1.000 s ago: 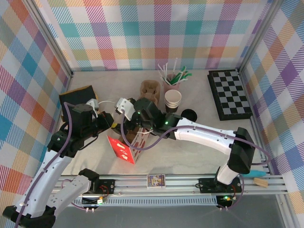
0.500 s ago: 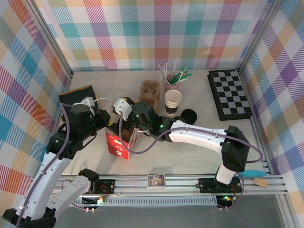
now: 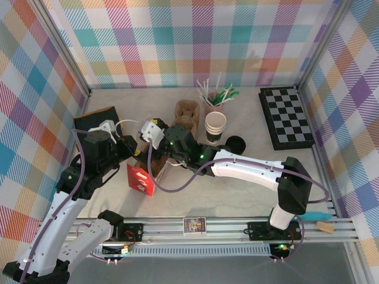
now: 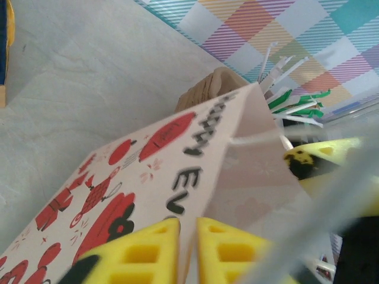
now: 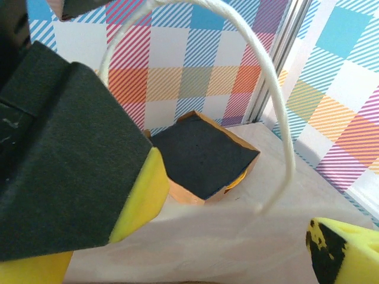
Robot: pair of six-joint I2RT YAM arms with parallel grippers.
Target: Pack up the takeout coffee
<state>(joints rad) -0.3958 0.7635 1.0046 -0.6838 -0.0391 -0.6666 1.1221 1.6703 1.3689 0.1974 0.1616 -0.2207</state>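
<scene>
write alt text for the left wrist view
The left gripper is slightly open around the edge of a white paper bag with red print. Behind it are a brown cardboard cup carrier, white and green straws and a plaid wall.

**A:** left arm (image 3: 64,198) is bending inward, left end effector (image 4: 188,251) showing just a thin slit between its fingers (image 4: 148,251).

**B:** yep, and right arm (image 3: 249,168) is stretching across toward it, right end effector (image 5: 237,231) gaping wide.

White arms (image 3: 249,168), black joints (image 3: 294,192), purple cables (image 3: 177,189), yellow fingers (image 4: 142,254).
</scene>
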